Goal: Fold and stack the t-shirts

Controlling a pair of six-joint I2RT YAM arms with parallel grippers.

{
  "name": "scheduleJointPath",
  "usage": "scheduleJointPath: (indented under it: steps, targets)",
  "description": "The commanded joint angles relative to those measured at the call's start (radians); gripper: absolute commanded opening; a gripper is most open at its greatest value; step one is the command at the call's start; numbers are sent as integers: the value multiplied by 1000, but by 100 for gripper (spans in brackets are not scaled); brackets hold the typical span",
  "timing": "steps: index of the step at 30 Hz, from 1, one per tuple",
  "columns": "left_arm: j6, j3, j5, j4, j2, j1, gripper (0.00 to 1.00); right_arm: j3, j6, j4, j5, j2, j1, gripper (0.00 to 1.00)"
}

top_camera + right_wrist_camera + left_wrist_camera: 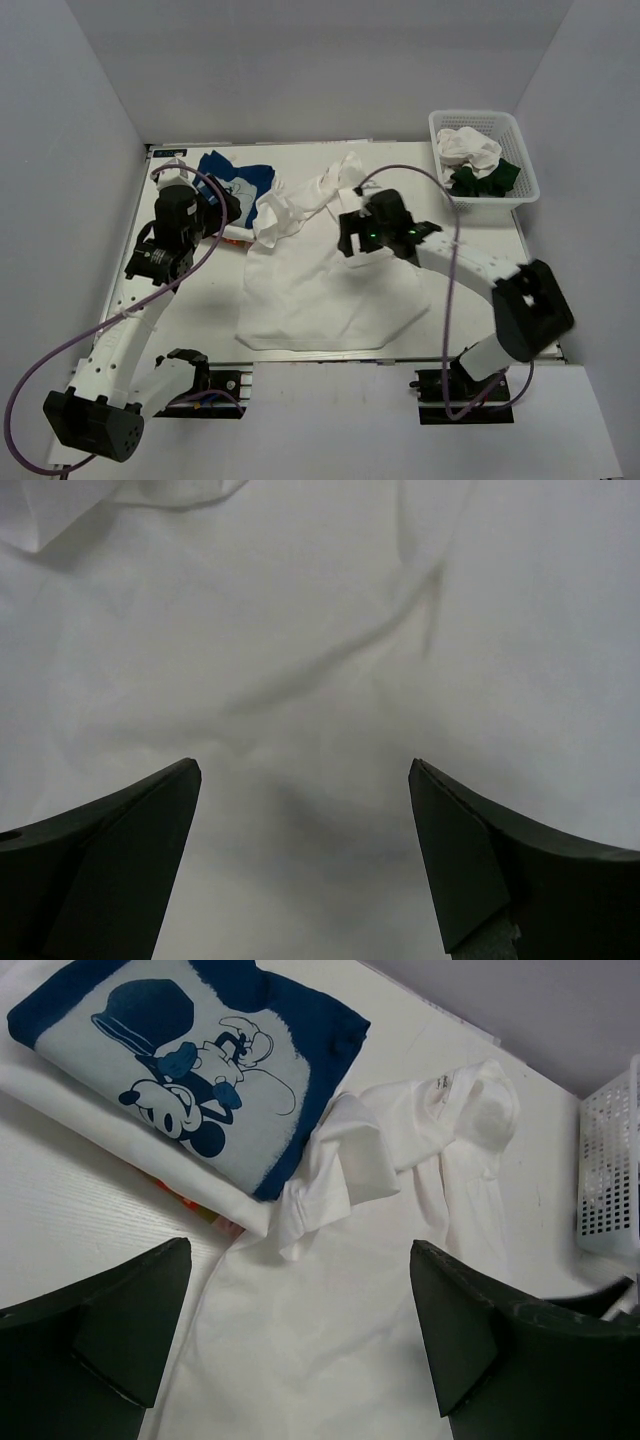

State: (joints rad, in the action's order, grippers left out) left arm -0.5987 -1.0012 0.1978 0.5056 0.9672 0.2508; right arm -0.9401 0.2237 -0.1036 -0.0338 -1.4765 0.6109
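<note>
**Both grippers wide open, the right one over the spread white shirt**

The left gripper [300, 1345] has its jaws spread wide with nothing between them. It hangs to the left of the large white t-shirt [310, 290] and touches no cloth. The right gripper [300, 855] is equally wide apart and empty. It is low over the upper middle of the same shirt, and whether its fingertips [185, 775] touch the fabric cannot be told.

One large white t-shirt lies mostly flat on the table [190, 310], with its collar and sleeves bunched at the far end. Just left of that bunched end sits one folded blue t-shirt [200, 1060] with a white cartoon print. It tops a small stack, with one folded white layer [100, 1130] beneath it and an orange-pink edge [190, 1200] showing below that.

Far right of the white shirt stands one white basket [500, 200]. It holds two crumpled garments, one white [470, 148] and one dark green [487, 178].
</note>
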Motion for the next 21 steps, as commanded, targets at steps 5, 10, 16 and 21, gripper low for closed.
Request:
scheduleJointPath:
  steps: [5,10,16,21]
  targets:
    - [-23,4,20,2,31,-5,100,-423,-41,-126,170,-436,177,90]
    - [-33,-7,31,13,64,-5,100,-493,-44,-134,222,-563,217,90]
    - [-33,-17,31,25,123,-5,100,-259,101,-119,399,-475,204,90]
    - [34,-48,22,4,182,4,100,69,264,-137,494,-289,173,90]
